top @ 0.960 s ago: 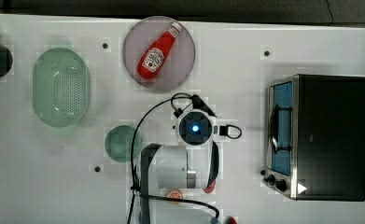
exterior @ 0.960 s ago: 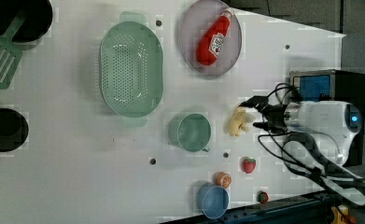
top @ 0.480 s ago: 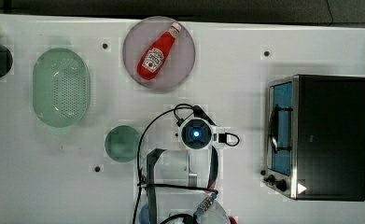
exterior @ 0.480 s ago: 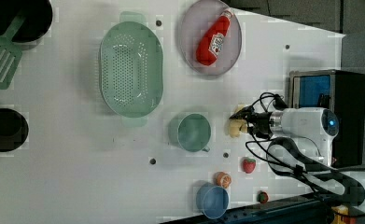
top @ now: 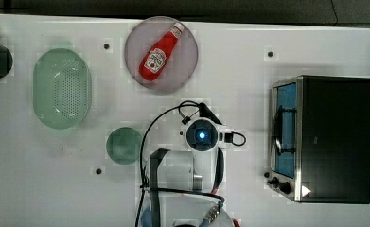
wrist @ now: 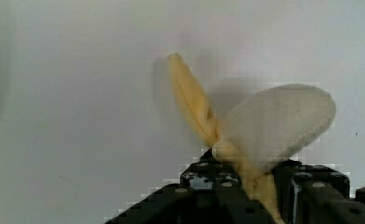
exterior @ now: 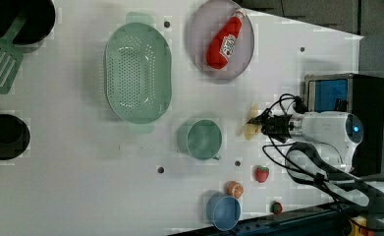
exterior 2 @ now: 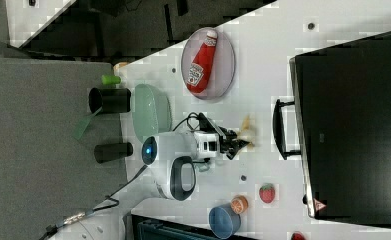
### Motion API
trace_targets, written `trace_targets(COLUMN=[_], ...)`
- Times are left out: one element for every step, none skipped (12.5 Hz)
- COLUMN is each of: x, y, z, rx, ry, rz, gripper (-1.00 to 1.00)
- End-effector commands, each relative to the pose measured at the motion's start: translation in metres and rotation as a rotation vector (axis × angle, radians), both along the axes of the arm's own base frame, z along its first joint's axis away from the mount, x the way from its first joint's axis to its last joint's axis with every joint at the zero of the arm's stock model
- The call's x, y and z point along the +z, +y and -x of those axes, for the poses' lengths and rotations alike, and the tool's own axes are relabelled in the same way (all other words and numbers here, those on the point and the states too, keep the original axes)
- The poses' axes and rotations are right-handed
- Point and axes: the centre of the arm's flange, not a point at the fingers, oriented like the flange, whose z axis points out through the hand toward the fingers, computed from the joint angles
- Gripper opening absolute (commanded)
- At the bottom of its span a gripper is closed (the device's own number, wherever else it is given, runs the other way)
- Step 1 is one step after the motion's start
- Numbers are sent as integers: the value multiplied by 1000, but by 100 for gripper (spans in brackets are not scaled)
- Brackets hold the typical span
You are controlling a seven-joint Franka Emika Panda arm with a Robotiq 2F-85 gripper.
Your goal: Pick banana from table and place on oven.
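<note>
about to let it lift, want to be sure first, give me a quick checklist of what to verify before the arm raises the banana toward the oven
1. Fingers on either side of the banana: ok; in the wrist view it sits between the black fingers of the gripper.
2. Grip firm enough to lift: cannot tell; the jaws have only just closed.
3. Banana still on the table: no, it is just being lifted.
4. Top of the oven free for placing: ok, the black top is bare.
5. Nothing crowding the banana: ok; the green cup and the strawberry stand apart from it.
6. Cables free of the oven handle: ok.
</note>
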Motion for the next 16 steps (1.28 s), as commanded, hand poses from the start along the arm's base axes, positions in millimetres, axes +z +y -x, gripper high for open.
trace_targets(x=[73, 101, 133, 170, 211, 253, 293, 330, 362, 388, 407, 419, 424, 421, 416, 410], y=[7, 8, 8, 9, 9, 10, 11, 12, 13, 13, 11, 5, -8, -25, -46, -71], z=[-20, -20, -20, -19, -18, -16, -12, -7, -3, 0, 0, -5, -11, -17, -23, -26], rx=[9, 9, 8, 7, 5, 6, 6, 4, 4, 1, -4, -16, -36, -59, -66, -47], ry=[-108, -97, -83, -72, -62, -56, -44, -31, -20, -11, -6, -14, -24, -21, -15, -7], rz=[-3, -3, -3, -2, -1, -1, 1, 2, 3, 4, 4, 4, 3, -1, -6, -12], gripper=[-47, -47, -47, -47, -47, -47, -47, -47, -47, -47, -47, -47, -47, -47, -47, -47])
